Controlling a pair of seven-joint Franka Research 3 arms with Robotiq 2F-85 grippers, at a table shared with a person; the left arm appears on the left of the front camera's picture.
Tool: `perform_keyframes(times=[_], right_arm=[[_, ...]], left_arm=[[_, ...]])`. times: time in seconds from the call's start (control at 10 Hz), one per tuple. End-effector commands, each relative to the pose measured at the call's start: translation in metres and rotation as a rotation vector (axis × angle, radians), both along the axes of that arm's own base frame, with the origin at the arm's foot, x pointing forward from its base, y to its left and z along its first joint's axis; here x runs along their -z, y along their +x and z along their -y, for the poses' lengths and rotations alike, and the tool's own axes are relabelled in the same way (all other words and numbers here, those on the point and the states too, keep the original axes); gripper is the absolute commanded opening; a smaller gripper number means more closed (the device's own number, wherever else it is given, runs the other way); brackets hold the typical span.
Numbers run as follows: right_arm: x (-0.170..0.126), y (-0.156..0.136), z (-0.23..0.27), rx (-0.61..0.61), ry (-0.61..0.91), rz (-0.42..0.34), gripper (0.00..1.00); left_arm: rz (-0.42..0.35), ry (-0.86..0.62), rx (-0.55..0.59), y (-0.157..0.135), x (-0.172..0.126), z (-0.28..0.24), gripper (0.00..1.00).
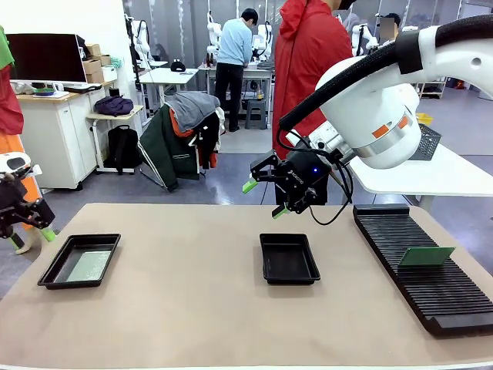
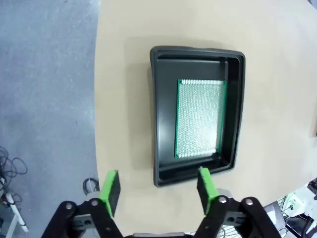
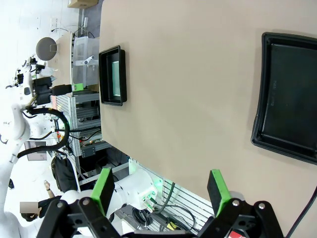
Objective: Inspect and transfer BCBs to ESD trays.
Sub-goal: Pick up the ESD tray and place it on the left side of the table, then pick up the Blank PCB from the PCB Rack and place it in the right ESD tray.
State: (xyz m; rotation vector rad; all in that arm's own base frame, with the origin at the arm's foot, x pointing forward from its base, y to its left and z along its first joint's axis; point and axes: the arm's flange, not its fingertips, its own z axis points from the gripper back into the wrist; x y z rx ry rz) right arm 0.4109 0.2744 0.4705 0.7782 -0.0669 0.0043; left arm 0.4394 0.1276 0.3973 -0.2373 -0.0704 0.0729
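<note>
Left end effector (image 2: 158, 184) hangs just off the left end of the left ESD tray (image 2: 154, 124), its green pads spread wide with nothing between them. One BCB (image 2: 198, 119) lies flat inside that tray, speckled face up, nearer one long wall than the other. In the front view this tray sits near the desk's (image 1: 185, 308) left edge.

Right end effector (image 1: 265, 199) hovers over the far side of the desk, just beyond the middle ESD tray (image 1: 266, 274). It is likewise open and carries nothing. The middle tray is bare, only glossy black floor showing.

A second BCB (image 1: 426, 257) stands tilted on edge in the long black slotted rack (image 1: 400, 231) on the right, well apart from either tray (no other board can be made out in the rack).

Judged from this, the job looks about half done. One board is delivered to its tray. The other has yet to be lifted from the rack, checked and laid in the empty middle tray, which the right arm seems better placed to do.
</note>
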Motion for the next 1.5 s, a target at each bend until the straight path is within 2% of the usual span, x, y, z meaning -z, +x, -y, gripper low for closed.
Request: perform_keyframes(times=[0.0, 0.1, 0.7, 0.8, 1.4], right_arm=[[-0.001, 0.000, -0.001, 0.008, -0.010, -0.010, 1.00], [-0.001, 0.000, -0.001, 0.008, -0.010, -0.010, 1.00], [-0.001, 0.000, -0.001, 0.008, -0.010, -0.010, 1.00], [-0.001, 0.000, -0.001, 0.008, -0.010, -0.010, 1.00], [-0.001, 0.000, -0.001, 0.008, -0.010, -0.010, 1.00]], left_arm=[[-0.040, 0.070, -0.004, -0.016, -0.024, 0.016, 0.96], [-0.059, 0.090, -0.004, -0.018, -0.033, 0.021, 1.00], [-0.090, 0.176, -0.005, -0.018, -0.062, 0.031, 1.00], [-0.055, 0.154, -0.005, -0.018, -0.053, 0.027, 1.00], [-0.055, 0.154, -0.005, -0.018, -0.053, 0.027, 1.00]])
